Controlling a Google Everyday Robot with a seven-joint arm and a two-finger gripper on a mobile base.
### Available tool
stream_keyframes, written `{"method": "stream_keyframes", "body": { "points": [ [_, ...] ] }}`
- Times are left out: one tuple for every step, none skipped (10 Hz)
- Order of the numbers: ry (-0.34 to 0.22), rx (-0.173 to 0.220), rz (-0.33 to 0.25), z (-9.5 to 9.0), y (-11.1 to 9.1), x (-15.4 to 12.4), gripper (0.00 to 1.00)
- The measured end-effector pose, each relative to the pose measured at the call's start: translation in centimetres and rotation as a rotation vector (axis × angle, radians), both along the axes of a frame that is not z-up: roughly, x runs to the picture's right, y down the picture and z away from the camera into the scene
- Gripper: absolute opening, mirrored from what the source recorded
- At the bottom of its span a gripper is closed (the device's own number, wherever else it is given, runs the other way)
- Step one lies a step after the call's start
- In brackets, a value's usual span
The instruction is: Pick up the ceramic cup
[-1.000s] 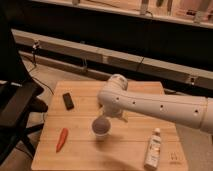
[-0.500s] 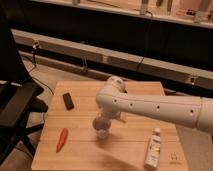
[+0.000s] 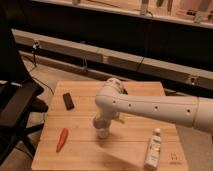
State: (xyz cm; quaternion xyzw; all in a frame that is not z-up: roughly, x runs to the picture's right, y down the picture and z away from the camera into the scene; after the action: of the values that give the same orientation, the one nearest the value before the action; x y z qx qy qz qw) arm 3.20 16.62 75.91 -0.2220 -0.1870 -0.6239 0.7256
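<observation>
Comes down over the last second, bringing the pincer right onto the ceramic cup, jaws spread wide and gripping nothing yet. Leaves the cup upright on the wooden worktop, directly beneath the pincer and now partly hidden by it. Suggests a grasp ready to close, with the lift not begun. Tallies on the worktop: one cup under the pincer; one orange carrot near, to the pincer's left in view; one black rectangular device farther up and left; one white bottle well apart to its right.
</observation>
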Motion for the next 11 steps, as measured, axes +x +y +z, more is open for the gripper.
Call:
{"method": "stream_keyframes", "body": {
  "points": [
    [0.000,0.000,0.000,0.1,0.0,0.0,0.80],
    [-0.001,0.000,-0.002,0.2,0.0,-0.1,0.80],
    [-0.003,0.000,-0.003,0.4,0.1,-0.2,0.80],
    [-0.005,0.001,-0.004,0.5,0.1,-0.2,0.80],
    [-0.005,0.001,-0.005,0.6,0.0,-0.2,0.80],
    [-0.006,0.001,-0.005,0.8,0.0,-0.2,0.80],
    [-0.007,0.001,-0.006,0.9,0.0,-0.3,0.80],
    [-0.007,0.001,-0.007,1.0,0.0,-0.3,0.80],
    [-0.009,0.001,-0.008,1.1,-0.1,-0.3,0.80],
    [-0.010,0.001,-0.009,1.2,-0.1,-0.4,0.80],
    [-0.011,0.001,-0.011,1.3,-0.1,-0.4,0.80]
  ]
}}
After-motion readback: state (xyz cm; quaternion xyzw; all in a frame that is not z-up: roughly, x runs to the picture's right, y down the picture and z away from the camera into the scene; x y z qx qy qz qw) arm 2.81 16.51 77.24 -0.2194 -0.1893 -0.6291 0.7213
